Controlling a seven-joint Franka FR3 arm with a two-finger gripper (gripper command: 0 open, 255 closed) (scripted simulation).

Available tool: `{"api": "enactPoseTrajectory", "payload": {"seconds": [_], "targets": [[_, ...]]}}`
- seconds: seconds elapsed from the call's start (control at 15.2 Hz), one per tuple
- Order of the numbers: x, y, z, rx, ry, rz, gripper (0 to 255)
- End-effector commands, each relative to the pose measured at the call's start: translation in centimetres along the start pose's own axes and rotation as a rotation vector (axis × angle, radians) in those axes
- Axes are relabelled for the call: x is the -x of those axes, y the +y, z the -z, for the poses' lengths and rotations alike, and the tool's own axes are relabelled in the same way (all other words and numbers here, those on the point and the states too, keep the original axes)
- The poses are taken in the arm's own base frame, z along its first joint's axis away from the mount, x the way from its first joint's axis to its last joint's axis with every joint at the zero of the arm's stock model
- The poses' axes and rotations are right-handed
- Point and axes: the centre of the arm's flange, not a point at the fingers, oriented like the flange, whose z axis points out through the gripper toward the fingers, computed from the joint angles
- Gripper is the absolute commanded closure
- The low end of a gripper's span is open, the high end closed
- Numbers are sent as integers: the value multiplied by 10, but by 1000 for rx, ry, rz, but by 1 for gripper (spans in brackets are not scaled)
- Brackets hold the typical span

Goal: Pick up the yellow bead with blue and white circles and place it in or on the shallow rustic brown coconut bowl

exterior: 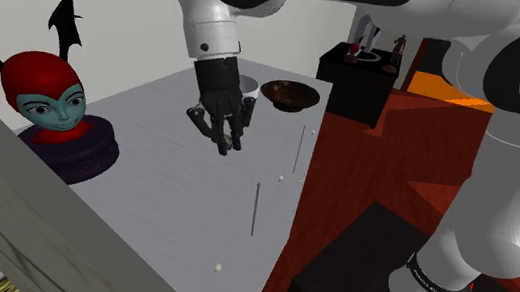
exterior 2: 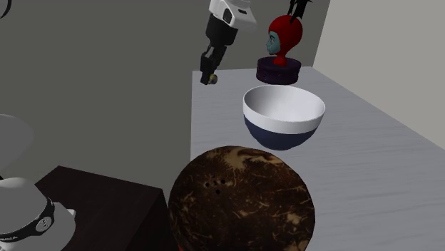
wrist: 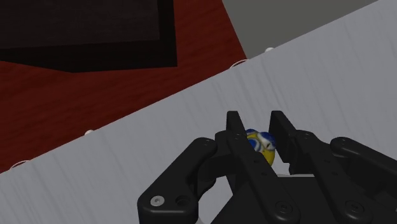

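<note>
The table [exterior: 176, 161] carries a bust [exterior: 51, 106] at the shoulder view's left and two bowls at its far end, the deep bowl [exterior: 247, 88] just left of the coconut bowl [exterior: 289, 94]. Between bust and bowls the gripper [exterior: 223, 144] hangs over the table near its edge, the bead [wrist: 262, 145] clasped between its fingers. The stand [exterior: 354, 277] sits beside the table at lower right, and a cabinet [exterior: 366, 82] stands beyond the bowls.

bead [wrist: 262, 146]: yellow, blue and white circles
gripper [wrist: 256, 124]: black
coconut bowl [exterior 2: 239, 203]: dark brown, mottled with pale flecks
other bowl [exterior 2: 282, 114]: white inside and rim, navy below
table [exterior 2: 371, 164]: grey, faint streaks
bust [exterior: 47, 96]: red hood, teal face, black wings, dark purple base
floor [exterior: 366, 172]: red-brown
arm [exterior: 506, 178]: white, dark joints
</note>
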Motion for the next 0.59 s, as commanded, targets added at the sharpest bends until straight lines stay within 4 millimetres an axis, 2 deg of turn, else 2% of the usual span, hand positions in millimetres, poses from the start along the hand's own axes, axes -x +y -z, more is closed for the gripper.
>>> {"api": "enactPoseTrajectory", "payload": {"seconds": [0.0, 0.53], "targets": [[4, -1, 10, 0, 0, 0, 255], [18, -1, 50, 0, 0, 0, 255]]}}
